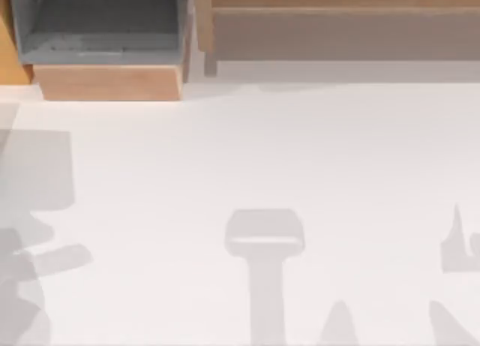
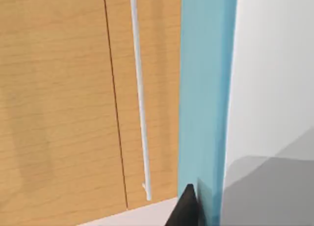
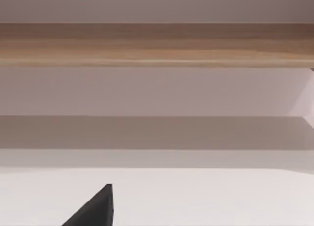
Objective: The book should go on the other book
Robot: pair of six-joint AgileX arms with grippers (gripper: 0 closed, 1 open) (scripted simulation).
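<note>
In the left wrist view a light-blue flat slab [image 2: 203, 88] stands edge-on against a wooden front [image 2: 59, 98] with a thin white handle [image 2: 140, 98]. I cannot tell whether this slab is a book. A dark part of my left gripper [image 2: 186, 211] sits right at the slab's near end, close to or touching it. A dark part of my right gripper [image 3: 95, 209] hangs over bare white table, facing a long wooden shelf [image 3: 157, 44]. The other book is out of view. The top view has only the arms' grey shadows on the table [image 1: 247, 158].
An open drawer [image 1: 105, 31] with a grey inside and a wooden front stands at the table's back left. A long wooden shelf [image 1: 337, 16] runs along the back right. White tabletop stretches across the middle and front.
</note>
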